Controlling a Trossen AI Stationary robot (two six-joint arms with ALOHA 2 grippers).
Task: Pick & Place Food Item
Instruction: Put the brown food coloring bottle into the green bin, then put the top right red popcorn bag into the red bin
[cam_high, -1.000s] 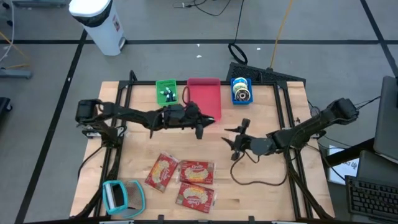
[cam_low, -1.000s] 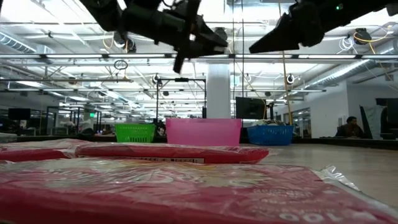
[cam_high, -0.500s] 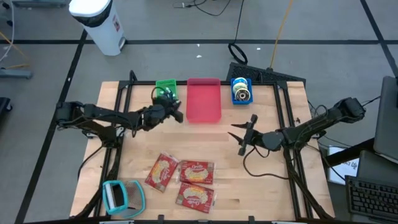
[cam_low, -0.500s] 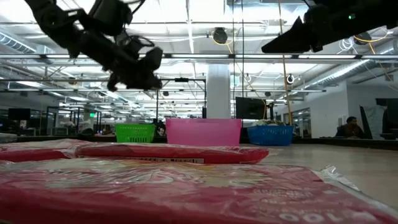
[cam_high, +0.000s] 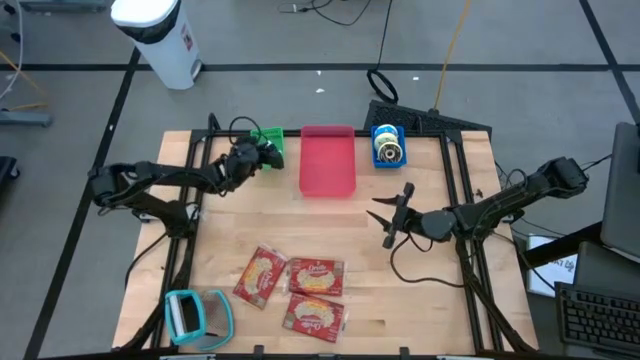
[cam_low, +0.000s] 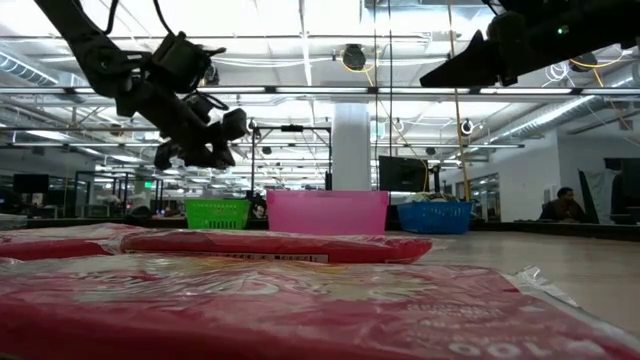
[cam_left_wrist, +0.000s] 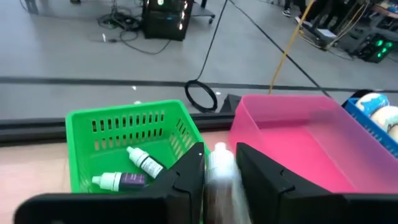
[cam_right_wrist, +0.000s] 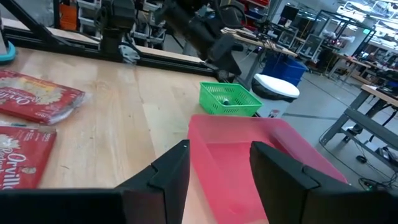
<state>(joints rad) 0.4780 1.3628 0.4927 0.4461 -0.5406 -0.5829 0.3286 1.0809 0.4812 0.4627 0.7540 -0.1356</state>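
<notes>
Three red food packets (cam_high: 265, 275) (cam_high: 316, 275) (cam_high: 315, 316) lie flat on the near part of the wooden table, and no gripper touches them. My left gripper (cam_high: 262, 150) hovers at the near rim of the green basket (cam_left_wrist: 124, 146) at the far left, shut on a small white-capped bottle (cam_left_wrist: 219, 171). Two similar bottles lie inside that basket. An empty pink bin (cam_high: 328, 160) stands next to it. My right gripper (cam_high: 388, 215) hangs open above the table's right half with nothing between its fingers (cam_right_wrist: 168, 180). My left gripper pinches the small bottle between its two fingers, which lie on the bottle's sides just below the white cap (cam_left_wrist: 217, 163). The fingers slant slightly down and reach toward the far edge. The cap end sticks out past the fingertips. The bottle is lifted clear, over the basket's near rim.
A blue bin (cam_high: 388, 146) with tape rolls stands right of the pink bin. A clear container with teal rims sits at the near left corner. Black frame rails (cam_high: 190, 200) run along both sides. Bare wood lies between the bins and the packets.
My left gripper has swung from the pink bin's near edge toward the table's left and far side, sinking a little, and now hangs at the green basket. My right gripper drew back slightly toward the right edge, then held still.
</notes>
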